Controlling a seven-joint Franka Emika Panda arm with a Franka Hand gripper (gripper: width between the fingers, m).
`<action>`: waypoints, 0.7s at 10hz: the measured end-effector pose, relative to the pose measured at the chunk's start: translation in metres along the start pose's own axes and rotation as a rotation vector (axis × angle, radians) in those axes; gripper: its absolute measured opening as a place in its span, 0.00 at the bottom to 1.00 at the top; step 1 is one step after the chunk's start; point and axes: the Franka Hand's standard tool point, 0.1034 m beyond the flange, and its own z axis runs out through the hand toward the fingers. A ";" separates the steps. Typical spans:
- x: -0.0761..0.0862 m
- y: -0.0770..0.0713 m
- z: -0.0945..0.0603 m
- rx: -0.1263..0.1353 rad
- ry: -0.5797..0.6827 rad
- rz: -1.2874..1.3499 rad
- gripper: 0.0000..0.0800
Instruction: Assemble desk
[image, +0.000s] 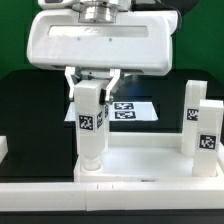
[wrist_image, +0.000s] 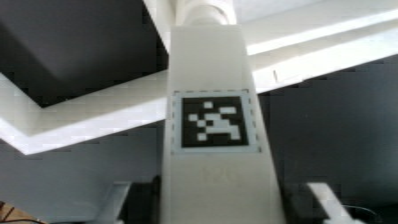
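Bright even light, soft blur throughout, white surfaces washed out

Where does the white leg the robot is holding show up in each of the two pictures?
Exterior view: the held leg stands upright left of centre, under the gripper, its foot at the desk top.
Wrist view: the same leg fills the middle.
Shared landmark: the black-and-white tag on its face.

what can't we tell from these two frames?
- Exterior view: foot of the held leg against the desk top; too small to tell whether it is seated in a socket.
- Exterior view: gripper fingertips, partly behind the leg.
- Wrist view: the leg fills the middle of the frame and hides its socket.
- Exterior view: the marker board, partly behind the leg.
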 end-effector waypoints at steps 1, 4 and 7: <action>-0.003 0.000 0.003 -0.004 -0.005 -0.004 0.36; -0.007 -0.003 0.009 -0.010 0.015 -0.019 0.36; -0.006 -0.009 0.010 -0.010 0.051 -0.034 0.36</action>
